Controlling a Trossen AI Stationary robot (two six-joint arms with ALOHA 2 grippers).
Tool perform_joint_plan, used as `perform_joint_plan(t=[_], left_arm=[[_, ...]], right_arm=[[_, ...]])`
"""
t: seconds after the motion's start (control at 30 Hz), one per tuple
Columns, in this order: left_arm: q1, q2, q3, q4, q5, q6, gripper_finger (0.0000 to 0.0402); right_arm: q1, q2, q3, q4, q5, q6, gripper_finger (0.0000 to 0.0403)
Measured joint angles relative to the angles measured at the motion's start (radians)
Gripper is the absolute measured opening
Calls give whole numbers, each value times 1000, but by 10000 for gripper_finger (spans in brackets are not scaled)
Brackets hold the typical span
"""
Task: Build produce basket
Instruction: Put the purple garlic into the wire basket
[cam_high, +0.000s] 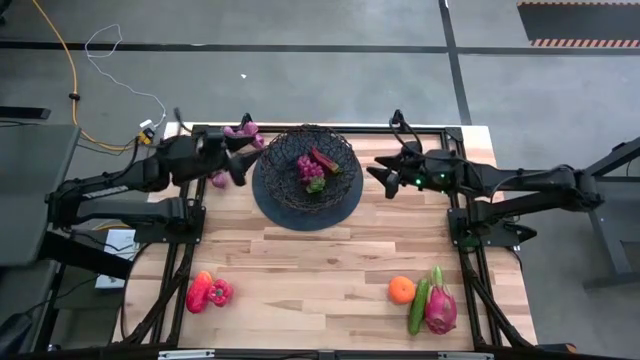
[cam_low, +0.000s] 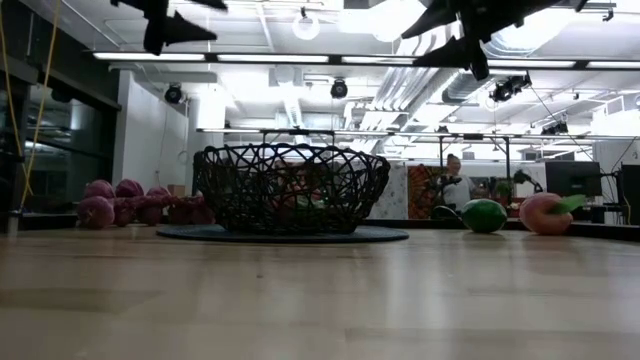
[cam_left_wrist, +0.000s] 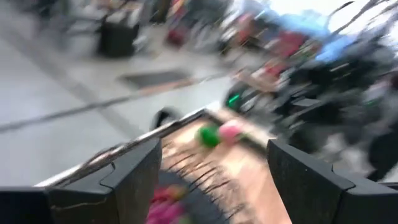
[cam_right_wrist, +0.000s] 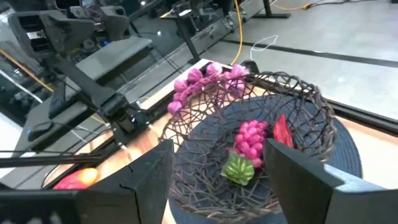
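Basket (cam_right_wrist: 311, 112) holds grapes (cam_right_wrist: 250, 140) and red pepper (cam_right_wrist: 283, 132).

Basket (cam_high: 285, 195) sits far centre on the tabletop (cam_high: 330, 260), grapes (cam_high: 307, 167) inside; left tool (cam_high: 238, 165) and right tool (cam_high: 383, 175) flank it, both open, empty.

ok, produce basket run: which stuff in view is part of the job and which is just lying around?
Part of the job:
- basket
- grape bunch and red pepper in the basket
- red onions beside the basket
- red peppers
- orange, cucumber, dragon fruit

Lying about:
- yellow cable and white cable on the floor
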Motion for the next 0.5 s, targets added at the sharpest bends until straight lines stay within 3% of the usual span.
perform_joint_plan(t=[0.17, 0.3, 0.5], left_arm=[[96, 203, 234, -421, -179, 6, 280], [227, 349, 357, -679, -180, -7, 280], [391, 533, 374, -868, -181, 0, 280]], right_arm=[[-22, 4, -1, -2, -9, 7, 239], [-28, 4, -1, -2, -9, -1, 239], [-29, 4, -1, -11, -9, -16, 239]])
